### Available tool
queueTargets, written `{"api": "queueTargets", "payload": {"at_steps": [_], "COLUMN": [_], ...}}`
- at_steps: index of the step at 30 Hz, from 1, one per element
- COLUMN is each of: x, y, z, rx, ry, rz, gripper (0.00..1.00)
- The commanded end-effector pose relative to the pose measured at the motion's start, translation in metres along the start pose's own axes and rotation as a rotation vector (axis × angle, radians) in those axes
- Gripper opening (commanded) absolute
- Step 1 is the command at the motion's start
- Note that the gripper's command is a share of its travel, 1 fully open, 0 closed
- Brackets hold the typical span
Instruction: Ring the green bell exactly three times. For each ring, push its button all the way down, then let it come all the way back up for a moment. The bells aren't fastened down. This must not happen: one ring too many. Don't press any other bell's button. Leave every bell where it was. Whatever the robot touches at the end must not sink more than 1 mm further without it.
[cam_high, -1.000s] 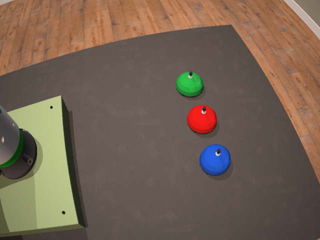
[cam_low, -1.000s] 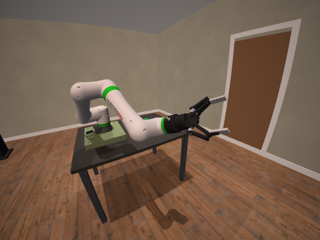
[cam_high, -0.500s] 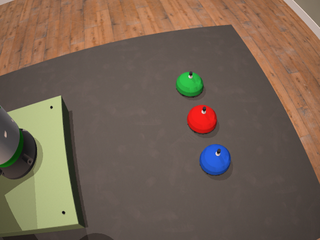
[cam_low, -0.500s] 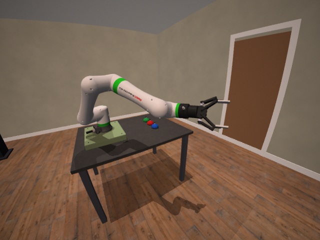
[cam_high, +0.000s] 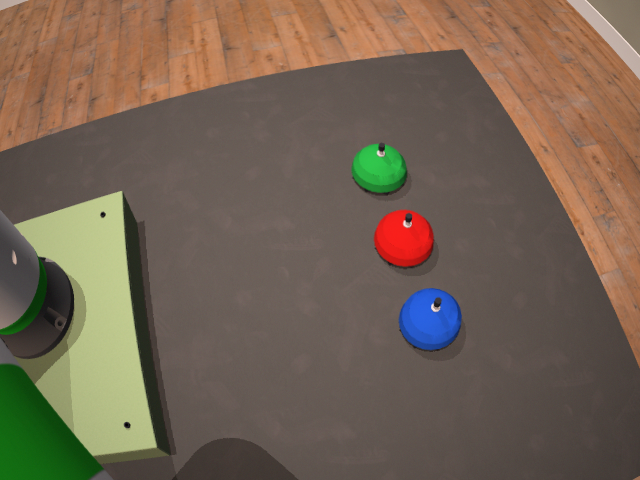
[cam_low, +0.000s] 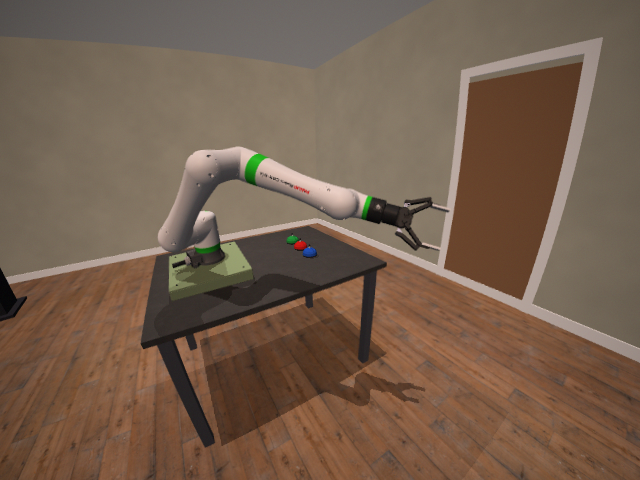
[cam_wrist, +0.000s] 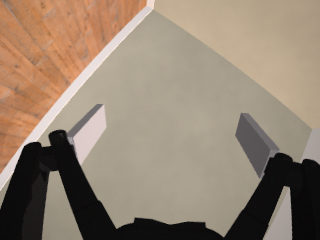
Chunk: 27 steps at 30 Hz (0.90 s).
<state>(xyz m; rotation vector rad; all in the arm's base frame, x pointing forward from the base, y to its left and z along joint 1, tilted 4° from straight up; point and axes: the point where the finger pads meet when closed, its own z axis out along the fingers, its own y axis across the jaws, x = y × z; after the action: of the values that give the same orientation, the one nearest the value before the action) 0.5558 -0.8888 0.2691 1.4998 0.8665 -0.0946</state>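
The green bell (cam_high: 379, 167) sits on the dark table, farthest from the front in a row of three, with its black button (cam_high: 381, 147) standing up. It also shows small in the exterior view (cam_low: 292, 239). My gripper (cam_low: 436, 227) is open and empty. It is stretched out past the table's right edge, high in the air and far from the bells, pointing at the wall by the door. In the wrist view the gripper (cam_wrist: 172, 135) frames only wall and floor; no bell is visible there.
A red bell (cam_high: 404, 238) sits in the middle of the row and a blue bell (cam_high: 430, 318) nearest the front. The arm's green base plate (cam_high: 77, 330) lies at the table's left. A brown door (cam_low: 511, 175) stands in the wall beyond the gripper.
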Motion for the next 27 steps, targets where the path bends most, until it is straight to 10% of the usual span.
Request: {"api": "queueTargets", "payload": {"at_steps": [1, 12, 20, 26, 27], "x": [0.07, 0.223, 0.336, 0.344, 0.391], "y": [0.014, 0.036, 0.051, 0.052, 0.052], "z": [-0.019, -0.095, -0.164, -0.169, -0.218], "rx": [0.077, 0.274, 0.274, 0.274, 0.342], "ry": [0.202, 0.454, 0.454, 0.454, 0.525], "rz": [0.053, 0.08, 0.08, 0.08, 0.075], "gripper": [1.0, 1.0, 1.0, 1.0, 1.0]}}
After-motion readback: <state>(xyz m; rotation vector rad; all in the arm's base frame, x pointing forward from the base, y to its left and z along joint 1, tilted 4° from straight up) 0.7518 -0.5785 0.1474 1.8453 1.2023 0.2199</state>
